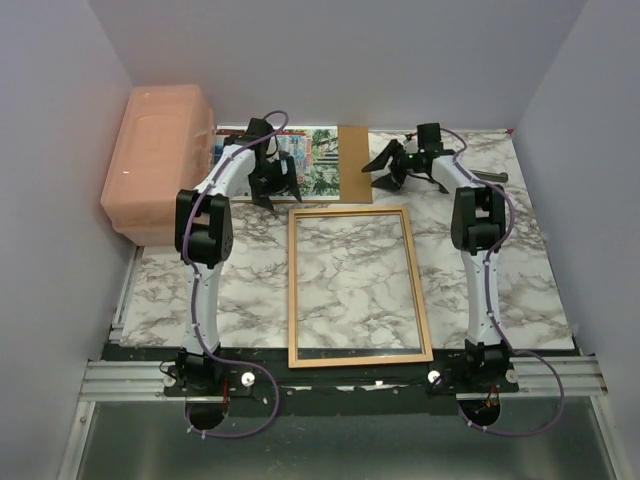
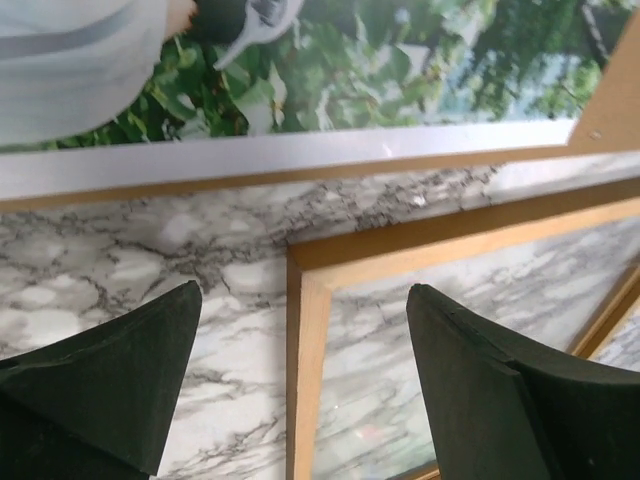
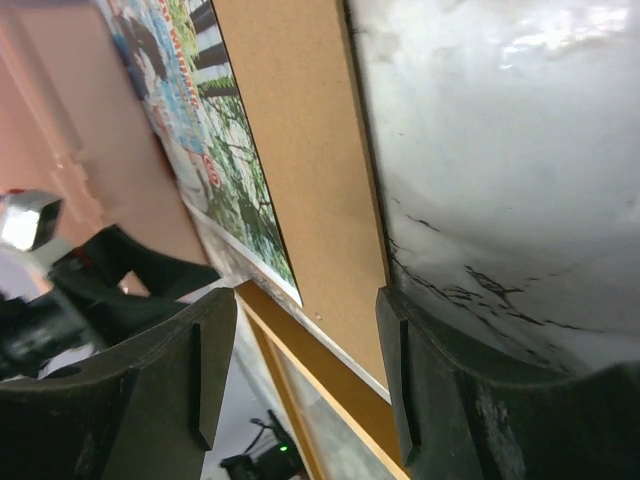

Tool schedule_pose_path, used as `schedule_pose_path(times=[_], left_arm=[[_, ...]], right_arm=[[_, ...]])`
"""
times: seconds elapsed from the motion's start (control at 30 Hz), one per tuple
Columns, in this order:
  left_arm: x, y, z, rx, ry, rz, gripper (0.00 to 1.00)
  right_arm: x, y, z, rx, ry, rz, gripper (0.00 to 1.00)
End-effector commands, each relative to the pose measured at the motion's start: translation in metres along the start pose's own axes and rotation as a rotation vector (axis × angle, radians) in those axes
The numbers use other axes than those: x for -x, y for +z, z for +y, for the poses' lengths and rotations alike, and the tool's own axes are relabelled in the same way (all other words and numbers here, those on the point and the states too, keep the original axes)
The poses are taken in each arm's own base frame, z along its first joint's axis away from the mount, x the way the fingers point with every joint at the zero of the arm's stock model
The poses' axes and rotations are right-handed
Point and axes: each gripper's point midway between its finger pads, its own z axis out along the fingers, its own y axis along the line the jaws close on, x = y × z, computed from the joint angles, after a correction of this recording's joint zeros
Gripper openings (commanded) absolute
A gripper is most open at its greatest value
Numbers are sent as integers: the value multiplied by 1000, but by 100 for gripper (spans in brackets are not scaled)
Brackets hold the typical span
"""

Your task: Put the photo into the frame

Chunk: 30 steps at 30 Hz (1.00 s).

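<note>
My left claw (image 2: pixel 302 295) and right claw (image 3: pixel 305 298) both gape empty beside the photo (image 1: pixel 318 165), which lies upper centre. I'd nip its lower edge shallowly, then drag it onto the frame (image 1: pixel 291 290) at centre.

The frame (image 1: pixel 291 290) — a thin orange-brown wooden rectangle with a narrow border — lies flat in the middle of the table (image 1: pixel 500 280), its long sides running near to far and marble showing inside it. The photo (image 1: pixel 320 165), a colour print with green foliage and a pale margin, lies flat just beyond the frame's far-left corner — close, not touching, partly hidden.
</note>
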Motion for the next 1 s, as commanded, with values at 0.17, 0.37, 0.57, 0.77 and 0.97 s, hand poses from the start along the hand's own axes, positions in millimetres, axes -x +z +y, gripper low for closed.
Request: schedule_pose_path(times=[0.17,0.37,0.57,0.77,0.97], left_arm=[[19,-140,-72,-239,218,-357,94],[-5,-194,-94,-356,271,-454,96],[-30,-217,-92,-381,291,-508,97],[-44,-220,-83,-360,282,-520,97],[-55,-216,-74,-343,274,-514,97]], right_arm=[[-34,41,-10,-112,-99,75,64],[-56,77,7,-54,-96,117,64],[-55,88,9,-139,-103,57,65],[-67,96,-8,-250,-96,46,65],[-107,127,-2,-198,-81,132,65]])
